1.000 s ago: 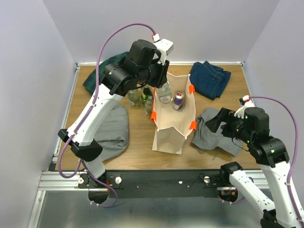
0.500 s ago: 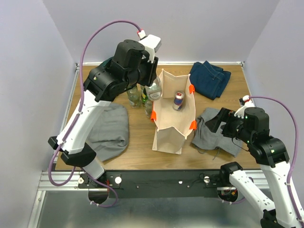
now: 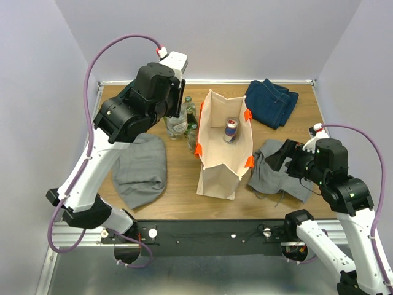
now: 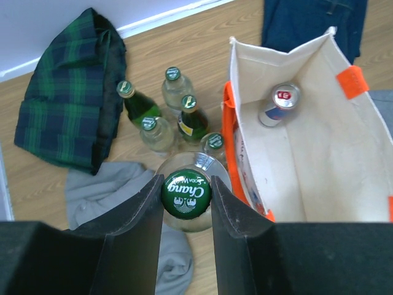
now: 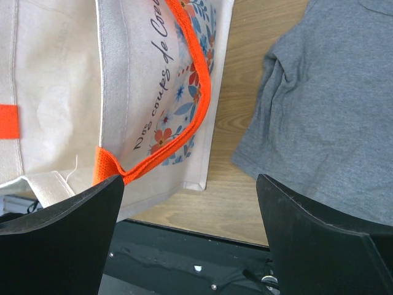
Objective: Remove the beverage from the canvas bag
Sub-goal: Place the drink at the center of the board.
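Note:
The beige canvas bag (image 3: 216, 161) with orange handles stands upright mid-table, open at the top; it also shows in the left wrist view (image 4: 288, 178) and the right wrist view (image 5: 147, 80). A red-and-blue can (image 3: 230, 129) stands inside it (image 4: 279, 104). My left gripper (image 4: 186, 195) is shut on the green Chang cap of a clear glass bottle (image 4: 186, 192), held outside the bag by its left wall, above the wood. In the top view the wrist hides that gripper (image 3: 177, 115). My right gripper (image 5: 189, 184) is open and empty, by the bag's right front corner (image 3: 277, 157).
Several bottles (image 4: 174, 92) stand in a cluster left of the bag. A green plaid cloth (image 4: 67, 92) lies at the far left, a grey cloth (image 3: 141, 169) at the near left. Jeans (image 3: 270, 101) lie at the back right, a grey shirt (image 5: 331, 104) right of the bag.
My left arm has swung left and carried the clear bottle from over the bag's mouth to outside its left wall, over the bottle cluster. The right arm has not moved.

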